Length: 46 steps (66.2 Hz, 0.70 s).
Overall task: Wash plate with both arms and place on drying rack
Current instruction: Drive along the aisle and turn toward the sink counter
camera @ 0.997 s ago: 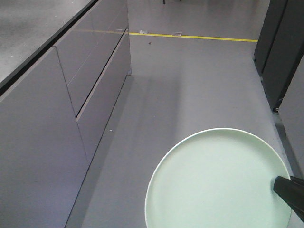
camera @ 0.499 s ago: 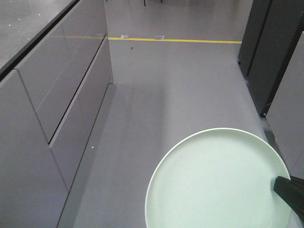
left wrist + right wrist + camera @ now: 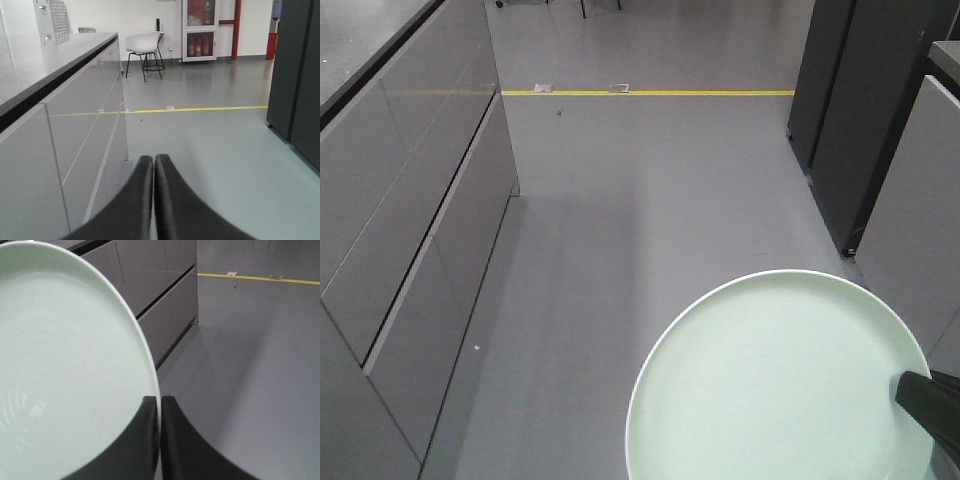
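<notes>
The pale mint-green plate (image 3: 775, 380) fills the lower right of the front view, held tilted up above the grey floor. My right gripper (image 3: 159, 401) is shut on the plate's rim, one black finger on each face; the plate (image 3: 65, 365) takes up the left of the right wrist view. In the front view only a black finger (image 3: 928, 400) shows at the plate's right edge. My left gripper (image 3: 153, 159) is shut with nothing in it, pointing along the aisle. The drying rack is out of view.
A grey cabinet run with drawer fronts (image 3: 410, 240) lines the left side under a dark counter (image 3: 45, 60). Dark tall cabinets (image 3: 845, 110) stand on the right. A yellow floor line (image 3: 650, 92) crosses the aisle ahead. A white chair (image 3: 144, 44) stands far back.
The whole view has swung: the left cabinets have slid left and the dark cabinets on the right have come further into view. The plate and right finger keep the same place in the frame.
</notes>
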Tool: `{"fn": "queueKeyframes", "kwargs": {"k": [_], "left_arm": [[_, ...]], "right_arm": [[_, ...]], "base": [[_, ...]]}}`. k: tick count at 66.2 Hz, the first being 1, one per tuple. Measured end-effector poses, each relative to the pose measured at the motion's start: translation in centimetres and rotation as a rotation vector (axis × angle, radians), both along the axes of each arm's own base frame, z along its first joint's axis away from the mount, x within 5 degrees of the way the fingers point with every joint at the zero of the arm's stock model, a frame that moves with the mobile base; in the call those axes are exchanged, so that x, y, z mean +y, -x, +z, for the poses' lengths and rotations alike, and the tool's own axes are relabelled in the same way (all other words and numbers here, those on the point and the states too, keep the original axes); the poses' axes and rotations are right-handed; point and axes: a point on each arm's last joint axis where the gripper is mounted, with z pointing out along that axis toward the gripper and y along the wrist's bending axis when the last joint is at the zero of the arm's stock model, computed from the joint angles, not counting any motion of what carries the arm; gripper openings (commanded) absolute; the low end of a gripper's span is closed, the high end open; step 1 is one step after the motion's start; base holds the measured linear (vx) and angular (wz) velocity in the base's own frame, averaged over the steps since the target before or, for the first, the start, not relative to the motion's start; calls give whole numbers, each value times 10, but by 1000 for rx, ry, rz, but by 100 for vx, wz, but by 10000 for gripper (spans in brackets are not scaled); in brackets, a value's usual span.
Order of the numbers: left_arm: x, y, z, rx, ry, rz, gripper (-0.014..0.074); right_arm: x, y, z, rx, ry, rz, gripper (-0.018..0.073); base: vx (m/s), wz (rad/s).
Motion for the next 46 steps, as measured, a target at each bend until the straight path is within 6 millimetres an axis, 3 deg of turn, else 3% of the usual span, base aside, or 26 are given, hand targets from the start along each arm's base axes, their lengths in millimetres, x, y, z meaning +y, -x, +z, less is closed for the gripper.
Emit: {"fn": "queueKeyframes", "kwargs": {"k": [46], "left_arm": [[0, 0, 0, 0, 0, 0, -6]], "right_arm": [[0, 0, 0, 0, 0, 0, -2]], "base": [[25, -1]]}}
